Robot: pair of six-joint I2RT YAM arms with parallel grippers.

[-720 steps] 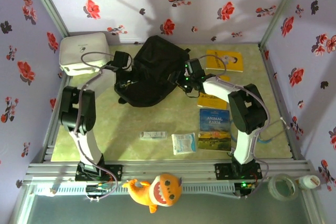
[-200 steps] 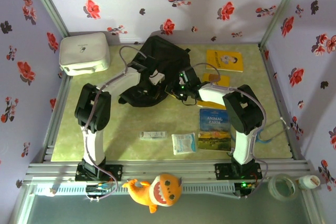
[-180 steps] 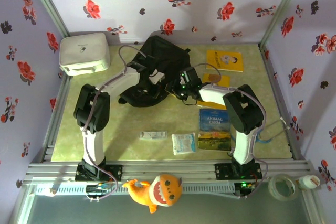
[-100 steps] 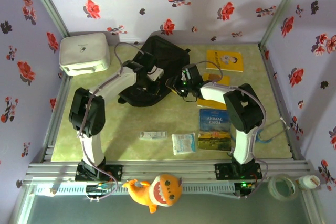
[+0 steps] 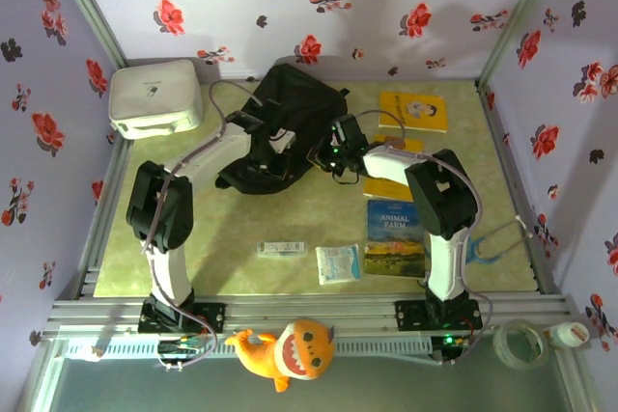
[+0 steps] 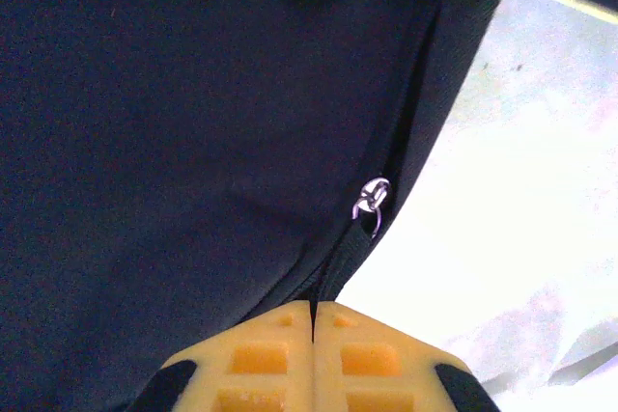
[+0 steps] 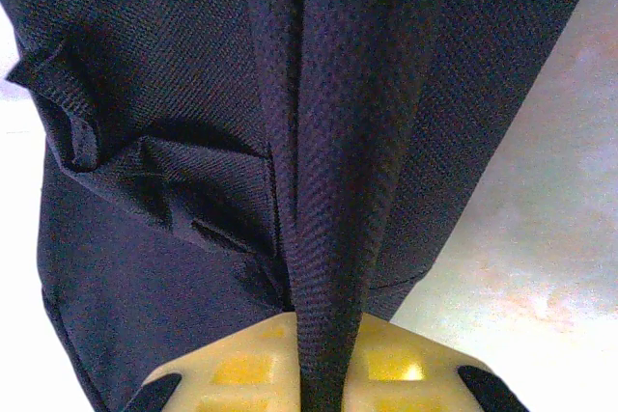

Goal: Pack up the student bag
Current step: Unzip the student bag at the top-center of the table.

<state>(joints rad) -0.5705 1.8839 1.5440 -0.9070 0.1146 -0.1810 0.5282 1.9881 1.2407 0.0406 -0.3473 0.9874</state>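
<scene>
1. Your student bag (image 5: 290, 108) is black woven fabric, soft and creased, with a zipper (image 6: 425, 94) and a silver pull ring (image 6: 372, 198).
2. It lies at the far centre of the worktop (image 5: 241, 229), its long axis slanting from far right to near left.
3. Your left gripper (image 6: 312, 311) has its pads together, pinching the pull tab (image 6: 350, 253).
4. Your right gripper (image 7: 323, 344) is clamped on a fold of the bag's fabric.
5. A white box (image 5: 154, 96) sits left of the bag and a yellow book (image 5: 413, 110) sits right.

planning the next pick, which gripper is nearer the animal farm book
Right. The right gripper is at the student bag's right edge, on the Animal Farm book's side; the left gripper is farther left, over the bag.
</scene>
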